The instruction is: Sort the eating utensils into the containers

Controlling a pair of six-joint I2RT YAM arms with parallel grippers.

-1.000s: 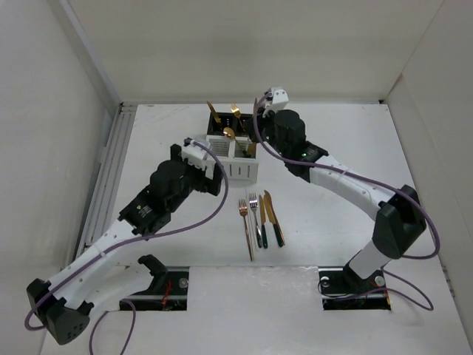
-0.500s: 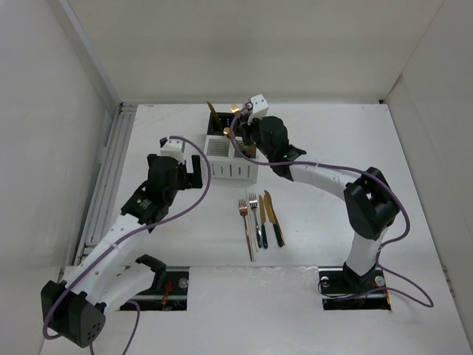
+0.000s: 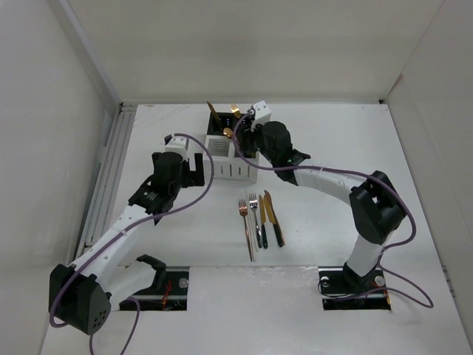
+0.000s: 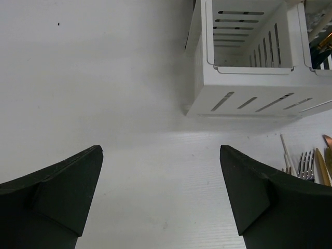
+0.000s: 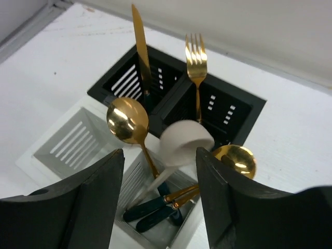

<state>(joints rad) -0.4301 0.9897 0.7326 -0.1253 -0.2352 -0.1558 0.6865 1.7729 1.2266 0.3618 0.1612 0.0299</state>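
White container (image 3: 236,173) stands on tabletop (image 3: 340,148) w/ black container (image 5: 248,106) directly behind it, close to back wall (image 3: 244,52). Black container: gold knife (image 5: 139,52) upright in left compt, gold fork (image 5: 195,57) upright in right compt. White container, right compt: gold spoon (image 5: 126,122), cream spoon (image 5: 185,141) and second gold spoon (image 5: 236,160), heads up and leaning, dark handles at bottom. Several utensils (image 3: 260,218) lie side by side on tabletop near front of white container, apart from it. My right tool (image 5: 155,155) hangs over white container's right compt, fingers well apart, gripping nothing; spoon stems show between them in wrist view. My left tool (image 4: 161,150) is spread wide w/ nothing in it, over tabletop just left of white container's front-left corner, not touching. Room: broad open tabletop to right of containers and of the row; on left, a rail (image 3: 107,174) runs along tabletop edge near my left arm. Vs 1.0 s ago: left tool was up against white container's left side and is now drawn back clear of it; right tool has moved lower above containers; containers and the row lie as before.
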